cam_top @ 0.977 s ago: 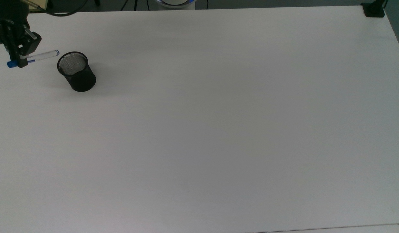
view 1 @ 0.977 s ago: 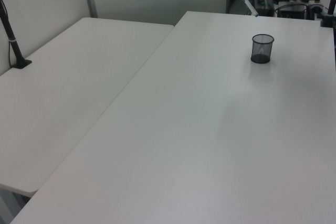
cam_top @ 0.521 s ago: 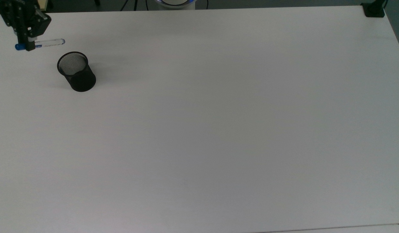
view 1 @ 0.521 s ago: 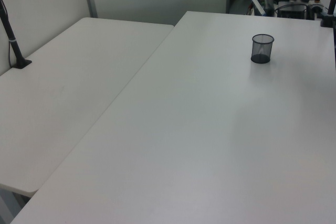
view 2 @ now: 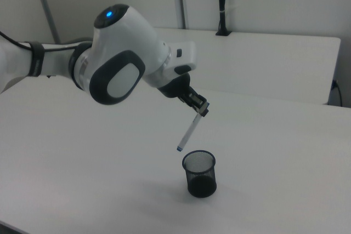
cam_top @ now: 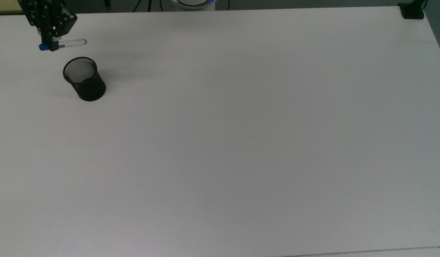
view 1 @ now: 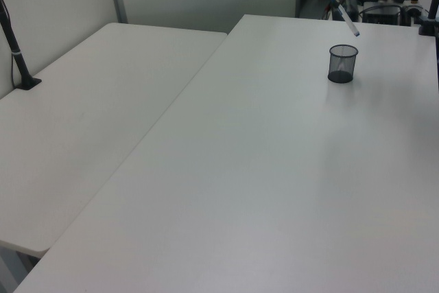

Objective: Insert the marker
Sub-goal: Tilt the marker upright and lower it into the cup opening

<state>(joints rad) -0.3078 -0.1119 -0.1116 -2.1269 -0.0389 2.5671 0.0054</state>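
My gripper (cam_top: 53, 43) (view 2: 201, 109) is shut on the marker (cam_top: 71, 43) (view 2: 188, 132) (view 1: 348, 24), gripping it near the blue cap end. The white barrel hangs tilted, and in the right view its small blue tip points down just above and to the left of the cup's rim. The black mesh cup (cam_top: 83, 79) (view 2: 199, 173) (view 1: 342, 63) stands upright and open on the white table (cam_top: 241, 135). In the top view the marker lies above the cup's mouth in the picture, apart from the cup.
A second white table (view 1: 89, 108) adjoins in the left view's left half, with a black clamp post (view 1: 20, 66) on it. A black clamp (cam_top: 412, 10) sits at the top view's upper right corner. The arm's white body (view 2: 120, 64) reaches in from the right view's left.
The gripper with the marker has moved up and to the right in the top view, from the far left edge to just above the cup.
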